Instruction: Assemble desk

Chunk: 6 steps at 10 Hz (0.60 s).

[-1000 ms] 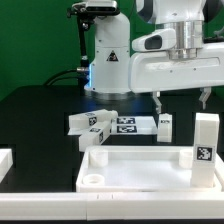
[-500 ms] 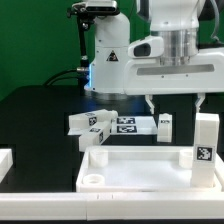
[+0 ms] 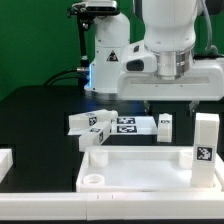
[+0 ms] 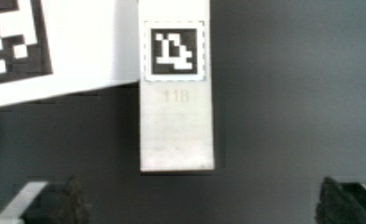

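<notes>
The exterior camera is sitting just off the near edge of the black table (image 3: 40,110) (only a little above tabletop height). It is facing across the table toward the arm (image 3: 165,40) and the green backdrop (image 3: 30,40), with the long white rail lying nearest the lens. The wrist camera is riding on the arm and looking straight down past the fingertips (image 4: 47,200). It is working far closer in, so one lying leg (image 4: 176,110) is filling much of its picture. Both views are apparently sharing that leg, under the gripper (image 3: 170,102), and a corner of the marker board (image 3: 125,126) beside it.
</notes>
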Each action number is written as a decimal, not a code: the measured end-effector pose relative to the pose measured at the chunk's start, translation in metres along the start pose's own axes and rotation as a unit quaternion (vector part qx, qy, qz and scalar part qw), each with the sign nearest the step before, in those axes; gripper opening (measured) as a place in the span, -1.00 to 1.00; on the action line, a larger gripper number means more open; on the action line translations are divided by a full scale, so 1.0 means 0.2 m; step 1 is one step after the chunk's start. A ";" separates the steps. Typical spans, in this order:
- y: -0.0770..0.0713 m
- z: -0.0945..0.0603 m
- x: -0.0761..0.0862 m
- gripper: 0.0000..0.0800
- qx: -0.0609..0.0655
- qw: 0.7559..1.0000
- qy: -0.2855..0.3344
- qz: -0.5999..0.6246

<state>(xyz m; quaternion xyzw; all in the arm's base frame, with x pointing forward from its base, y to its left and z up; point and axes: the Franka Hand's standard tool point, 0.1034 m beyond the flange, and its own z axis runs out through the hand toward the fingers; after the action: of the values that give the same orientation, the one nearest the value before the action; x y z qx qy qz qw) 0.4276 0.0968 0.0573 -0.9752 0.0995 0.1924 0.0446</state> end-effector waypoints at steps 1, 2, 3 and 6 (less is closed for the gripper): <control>0.02 0.03 0.03 0.62 0.004 0.998 -0.053 0.014; 0.04 0.05 0.02 0.62 0.004 0.993 -0.118 0.023; 0.05 0.05 0.04 0.62 0.004 0.985 -0.168 0.027; 0.07 0.07 0.02 0.62 0.000 0.966 -0.257 0.029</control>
<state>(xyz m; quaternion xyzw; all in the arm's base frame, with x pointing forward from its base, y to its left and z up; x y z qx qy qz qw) 0.4237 0.0840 0.0414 -0.8897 0.1130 0.4379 0.0629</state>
